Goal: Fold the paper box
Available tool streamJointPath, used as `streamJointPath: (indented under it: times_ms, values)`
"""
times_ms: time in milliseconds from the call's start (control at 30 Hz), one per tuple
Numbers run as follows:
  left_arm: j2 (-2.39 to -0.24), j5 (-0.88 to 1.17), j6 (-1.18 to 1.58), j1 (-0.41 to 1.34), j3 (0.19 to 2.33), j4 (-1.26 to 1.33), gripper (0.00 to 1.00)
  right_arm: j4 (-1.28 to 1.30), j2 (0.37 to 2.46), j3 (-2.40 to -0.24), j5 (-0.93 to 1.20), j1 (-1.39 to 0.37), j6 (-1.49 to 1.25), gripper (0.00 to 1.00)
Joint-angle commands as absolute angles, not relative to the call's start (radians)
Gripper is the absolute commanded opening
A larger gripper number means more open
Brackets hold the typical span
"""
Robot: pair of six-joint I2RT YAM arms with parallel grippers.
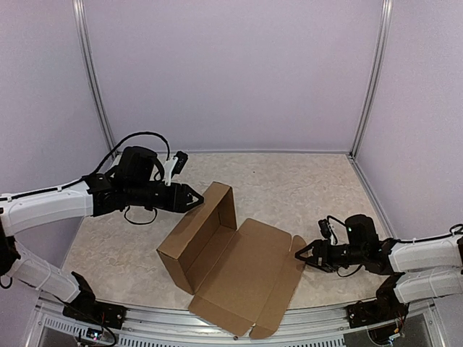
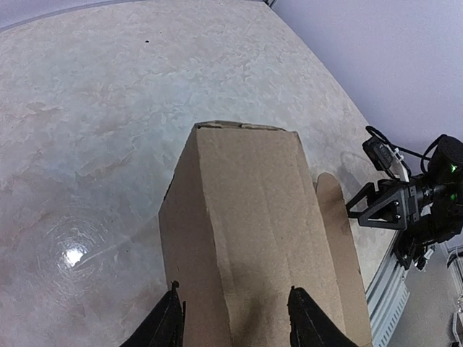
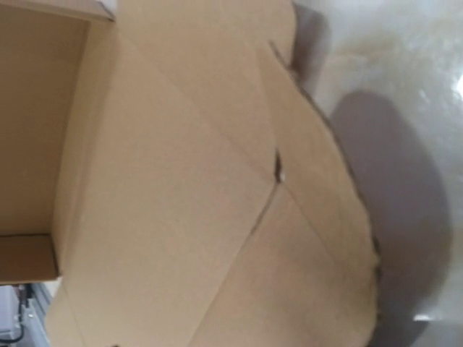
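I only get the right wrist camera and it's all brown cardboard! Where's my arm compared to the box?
Observer: From above, the right gripper sits low at the right edge of the paper box, beside the lid's side flap.
Operator: What's the other arm doing?
Observer: The left gripper is at the box's far left corner, by the tall wall that stands up. Its own camera shows cardboard filling the gap between its jaws. It isn't gripping.
Operator: Is the lid shut?
Observer: No. From above, the lid lies open and flat on the near side, and the tray's walls are up.
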State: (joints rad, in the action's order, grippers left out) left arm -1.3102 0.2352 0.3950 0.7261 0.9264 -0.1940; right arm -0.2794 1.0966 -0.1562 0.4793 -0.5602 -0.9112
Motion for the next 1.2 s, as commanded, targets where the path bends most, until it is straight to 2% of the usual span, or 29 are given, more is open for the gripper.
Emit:
streamJointPath:
  times_ms: [0, 400, 600, 900, 1033, 1167]
  values:
    - [-1.316, 0.229, 0.404, 0.726, 0.904, -0.173, 0.47, -0.413, 1.072, -0.127, 0.497, -0.552, -0.966, 0.66]
    - [-1.313, 0.232, 0.419, 0.72, 0.871, -0.154, 0.47, -0.601, 1.115, -0.115, 0.49, -0.554, -1.034, 0.64]
    - [-1.31, 0.231, 0.424, 0.719, 0.861, -0.147, 0.47, -0.577, 1.184, -0.144, 0.456, -0.568, -1.023, 0.58]
    - [-1.317, 0.24, 0.431, 0.719, 0.848, -0.126, 0.47, -0.663, 1.312, -0.159, 0.423, -0.593, -1.045, 0.54]
    - [-1.315, 0.242, 0.432, 0.719, 0.844, -0.123, 0.46, -0.746, 1.388, -0.155, 0.429, -0.6, -1.07, 0.51]
    - [-1.315, 0.246, 0.433, 0.718, 0.844, -0.12, 0.46, -0.842, 1.449, -0.156, 0.446, -0.609, -1.091, 0.42]
